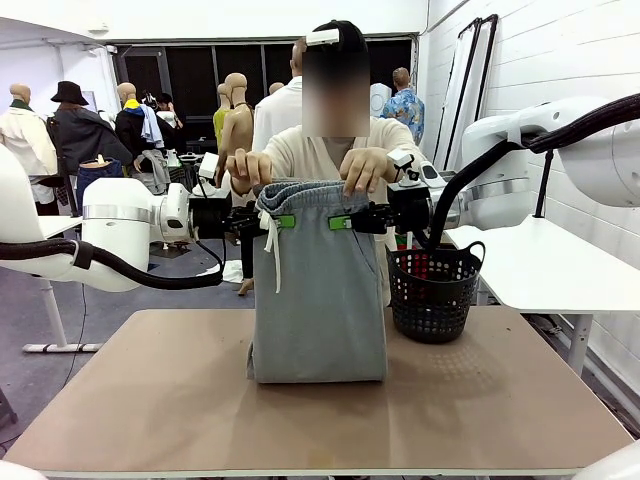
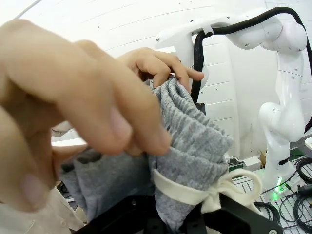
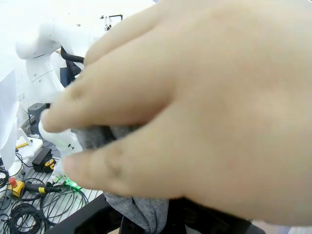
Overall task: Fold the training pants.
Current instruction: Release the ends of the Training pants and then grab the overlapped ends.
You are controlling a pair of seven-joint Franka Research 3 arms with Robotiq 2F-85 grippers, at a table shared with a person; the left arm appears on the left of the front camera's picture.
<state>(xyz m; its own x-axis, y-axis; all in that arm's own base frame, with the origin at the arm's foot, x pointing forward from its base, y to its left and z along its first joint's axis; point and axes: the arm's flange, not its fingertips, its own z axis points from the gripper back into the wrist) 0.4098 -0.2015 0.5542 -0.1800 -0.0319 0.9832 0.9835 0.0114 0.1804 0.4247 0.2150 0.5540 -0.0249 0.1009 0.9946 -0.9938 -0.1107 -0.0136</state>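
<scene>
Both sides of the training pants [image 1: 318, 300] are clamped at the waistband, by the left claw [image 1: 272, 221] and the right claw [image 1: 345, 221], with the person [image 1: 300, 155] gripping its top. The lower fold sits on the desk [image 1: 150, 400]. Folding looks well under way, I'd say.

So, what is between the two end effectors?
In the front view, the training pants hang between the left end effector and right end effector, the person's hands on their waistband.

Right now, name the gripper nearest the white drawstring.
The left gripper: the drawstring hangs beside its pad; the right gripper grips the training pants' opposite corner.
</scene>
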